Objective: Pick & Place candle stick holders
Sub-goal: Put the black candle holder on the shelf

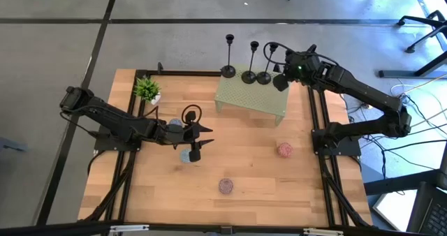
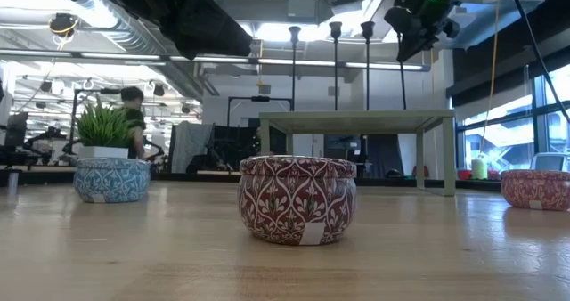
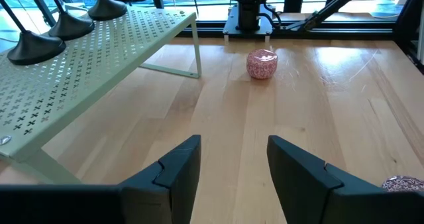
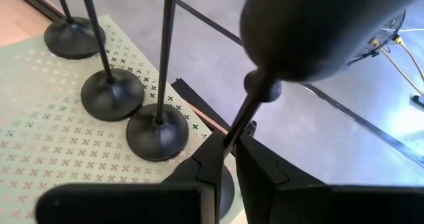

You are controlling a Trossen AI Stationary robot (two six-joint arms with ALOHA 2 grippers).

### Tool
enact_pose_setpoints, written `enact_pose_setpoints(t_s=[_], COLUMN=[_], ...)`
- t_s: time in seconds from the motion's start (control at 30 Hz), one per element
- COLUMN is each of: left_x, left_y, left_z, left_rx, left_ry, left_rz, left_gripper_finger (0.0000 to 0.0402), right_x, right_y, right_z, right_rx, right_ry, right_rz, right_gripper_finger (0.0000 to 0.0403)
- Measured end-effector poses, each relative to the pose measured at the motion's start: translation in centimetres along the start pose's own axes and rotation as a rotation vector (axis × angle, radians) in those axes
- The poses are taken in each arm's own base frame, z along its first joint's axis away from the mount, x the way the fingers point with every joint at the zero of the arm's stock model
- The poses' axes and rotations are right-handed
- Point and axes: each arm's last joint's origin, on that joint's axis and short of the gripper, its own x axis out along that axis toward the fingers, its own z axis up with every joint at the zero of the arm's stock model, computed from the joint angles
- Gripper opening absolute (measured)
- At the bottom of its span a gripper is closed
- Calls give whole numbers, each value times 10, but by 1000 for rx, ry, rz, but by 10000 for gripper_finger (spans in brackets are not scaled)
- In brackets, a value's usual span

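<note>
Right wrist view: right gripper (image 4: 225,159) clamping candle stick holder (image 4: 255,98)

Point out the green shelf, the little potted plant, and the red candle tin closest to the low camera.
green shelf (image 1: 251,96): high view, bare perforated top.
potted plant (image 1: 146,89): high view, its leaves.
red candle tin (image 2: 297,199): low view, its patterned side.

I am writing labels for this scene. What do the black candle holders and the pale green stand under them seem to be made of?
The slim black candle holders look like metal with a matte dark coating: thin rigid stems, dull sheen on the round bases. The pale green perforated stand appears to be painted sheet metal, judging by its punched cross pattern and thin bent legs. Neither can be confirmed by look alone.
</note>
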Motion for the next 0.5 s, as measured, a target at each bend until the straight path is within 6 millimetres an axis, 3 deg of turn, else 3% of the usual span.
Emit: enact_pose_setpoints(t_s=[0.5], left_x=[0], left_y=[0], left_z=[0], left_rx=[0], left_ry=[0], left_rz=[-1], left_gripper_finger=[171], right_x=[0], right_y=[0], right_z=[-1], right_rx=[-5], right_ry=[8], right_rz=[2], right_gripper_finger=[40])
